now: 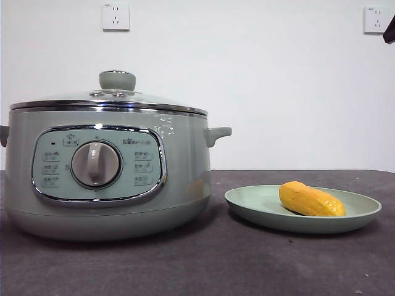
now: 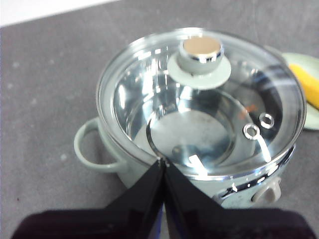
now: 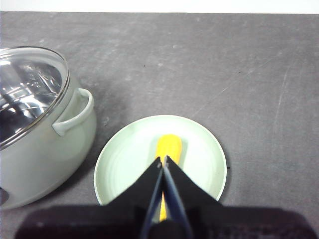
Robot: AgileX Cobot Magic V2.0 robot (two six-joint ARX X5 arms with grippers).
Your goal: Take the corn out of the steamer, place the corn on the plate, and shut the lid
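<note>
The corn (image 1: 310,200) lies on the pale green plate (image 1: 247,203), to the right of the steamer (image 1: 179,172). The glass lid (image 1: 111,98) sits flat on the steamer's chrome rim, its knob (image 1: 117,79) upright. In the left wrist view my left gripper (image 2: 163,162) hangs shut and empty short of the steamer. From the right wrist view my right gripper (image 3: 163,160) is shut and empty, held up short of the plate (image 3: 124,159). In the front view only a black tip (image 1: 389,31) shows at the top right corner.
The dark grey table (image 1: 247,265) stretches around the steamer and plate. A white wall with two sockets (image 1: 115,16) stands behind. The steamer's side handle (image 1: 217,134) points toward the plate.
</note>
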